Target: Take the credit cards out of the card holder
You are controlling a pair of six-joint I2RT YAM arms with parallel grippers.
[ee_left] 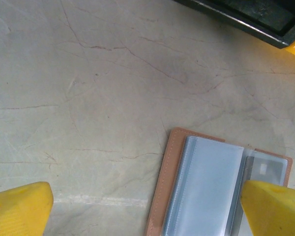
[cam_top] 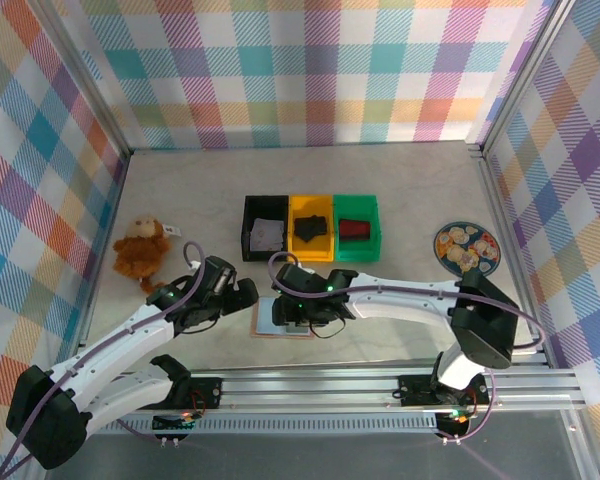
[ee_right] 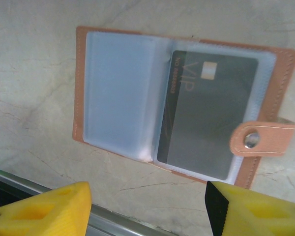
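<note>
Your card holder [ee_right: 118, 93] lies open flat on the table [ee_left: 88, 98], centre-near, just near of the bins [cam_top: 310, 228]. Dark VIP card [ee_right: 206, 113] sits in its strap-side sleeve. Right gripper [ee_right: 147, 191] hovers over it, fingers spread, gripping nothing. Left gripper [ee_left: 146, 191] at its left edge, spread wide, empty.

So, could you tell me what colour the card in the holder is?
Dark grey card; right wrist view.
</note>
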